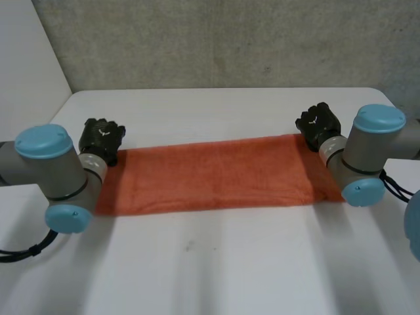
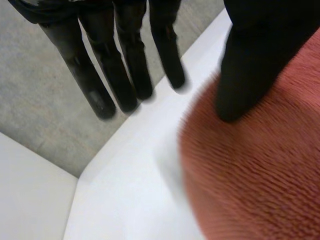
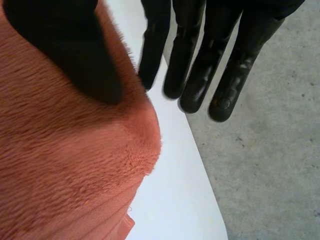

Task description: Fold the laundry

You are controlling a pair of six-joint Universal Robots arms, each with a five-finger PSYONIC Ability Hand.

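Towel (image 1: 216, 174) lies flat on the white table (image 1: 216, 262) in the head view, long axis running side to side, with the left hand (image 1: 102, 139) at its far left corner and the right hand (image 1: 318, 121) at its far right corner, each equally near its own end. Left wrist view: fingers (image 2: 134, 60) straight and reaching beyond the table's edge, thumb down over the towel (image 2: 260, 175), nothing pinched. Right wrist view, mirrored: fingers (image 3: 202, 65) straight past the towel (image 3: 65, 165), thumb over its corner, no grip, so I judge each hand must close on its own corner next.
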